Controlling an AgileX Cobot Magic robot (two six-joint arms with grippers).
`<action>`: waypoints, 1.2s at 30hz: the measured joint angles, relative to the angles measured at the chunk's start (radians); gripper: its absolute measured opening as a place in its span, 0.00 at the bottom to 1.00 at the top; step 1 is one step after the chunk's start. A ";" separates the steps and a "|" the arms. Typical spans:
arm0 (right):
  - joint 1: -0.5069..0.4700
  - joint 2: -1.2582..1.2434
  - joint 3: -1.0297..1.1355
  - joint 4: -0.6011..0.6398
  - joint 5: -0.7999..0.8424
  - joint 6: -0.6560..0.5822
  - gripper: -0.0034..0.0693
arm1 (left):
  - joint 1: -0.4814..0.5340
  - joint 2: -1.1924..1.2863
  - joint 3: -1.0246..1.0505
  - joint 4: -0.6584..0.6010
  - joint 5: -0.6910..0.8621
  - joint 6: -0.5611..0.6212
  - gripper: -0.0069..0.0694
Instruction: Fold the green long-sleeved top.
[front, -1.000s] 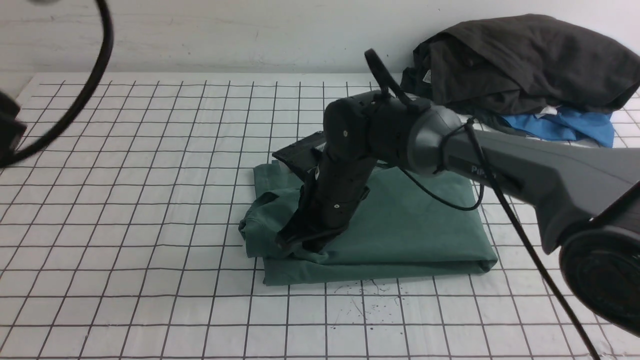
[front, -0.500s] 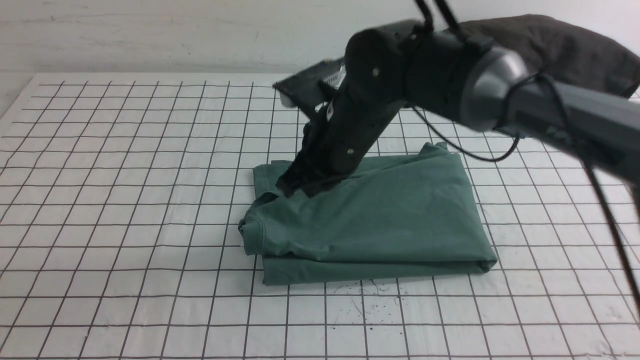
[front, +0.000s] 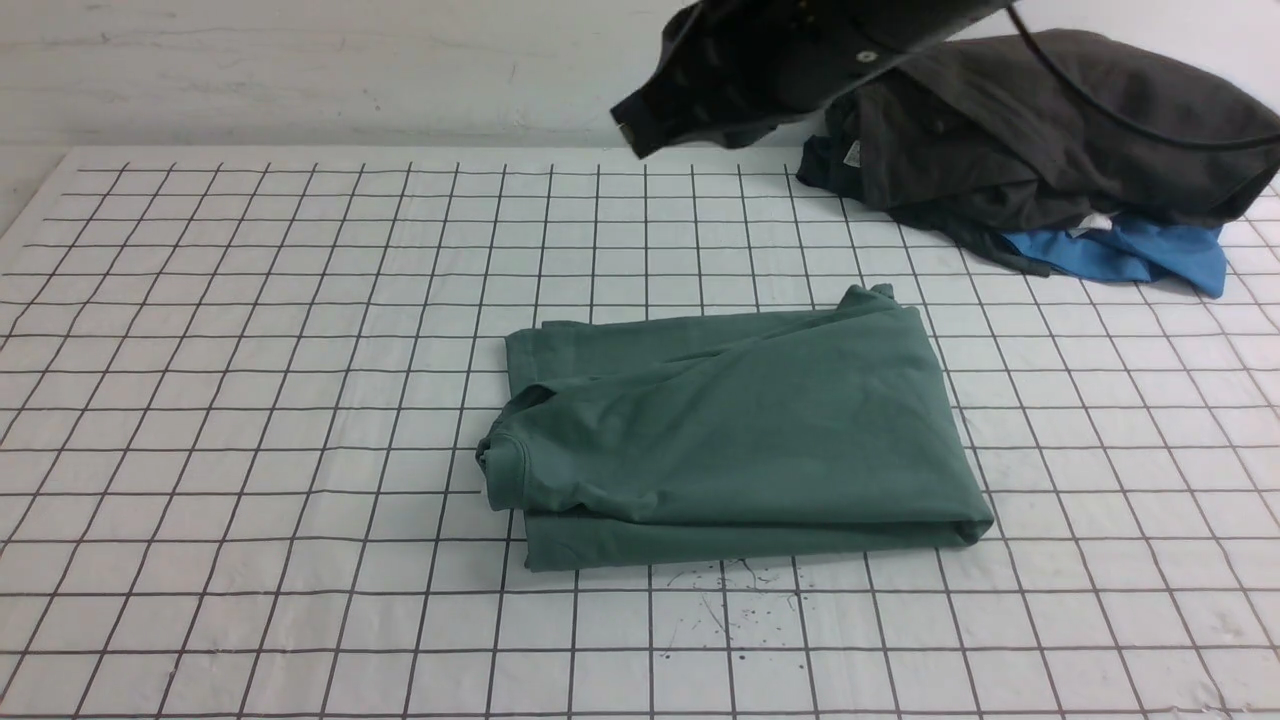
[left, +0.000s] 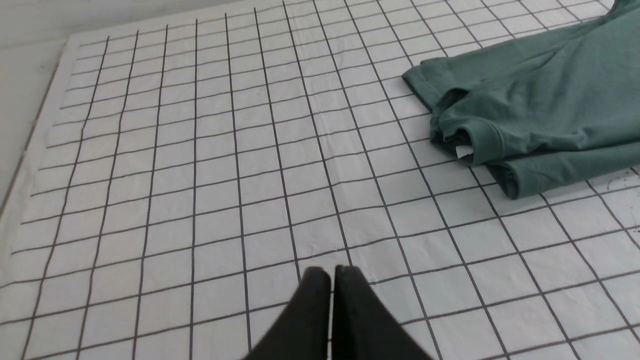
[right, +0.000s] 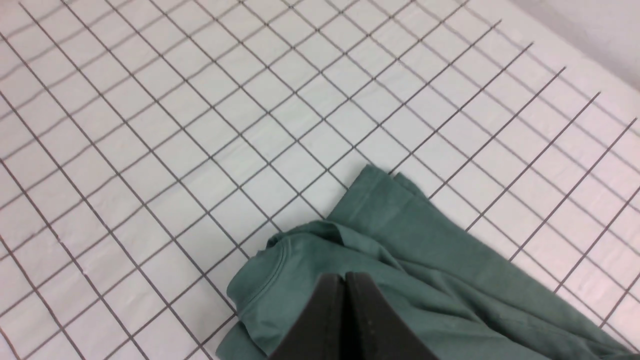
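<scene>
Tabletop (front: 250, 300) holds one green long-sleeved top (front: 740, 430), one dark heap (front: 1050, 130).

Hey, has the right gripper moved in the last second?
Yes. The right gripper has lifted off the green long-sleeved top, up and away toward the far wall.

Green long-sleeved top (front: 740, 440), below the right pincer (right: 345, 279): muted dark green, one plain colour; small white label (left: 465, 151) at its neck. Surface (front: 250, 400): white w/ thin dark grid lines, square cells all over. Few black ink specks (front: 730, 600) on it, on the side of the top away from right pincer. Left pincer (left: 332, 272) & right pincer: black. Clothes heap (front: 1050, 130) beside right pincer: dark grey-black. Garment (front: 1130, 255) under the heap: bright blue. Wall (front: 300, 70) behind: off-white.
</scene>
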 joint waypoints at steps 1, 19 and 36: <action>0.000 -0.007 0.016 0.000 -0.005 0.000 0.03 | 0.000 0.000 0.000 0.000 -0.001 0.000 0.08; -0.001 -0.704 0.661 -0.019 -0.323 0.001 0.03 | 0.000 0.000 0.000 0.000 -0.001 0.000 0.08; -0.001 -0.754 0.677 0.072 -0.168 0.001 0.03 | 0.000 0.000 0.000 0.000 -0.001 0.000 0.08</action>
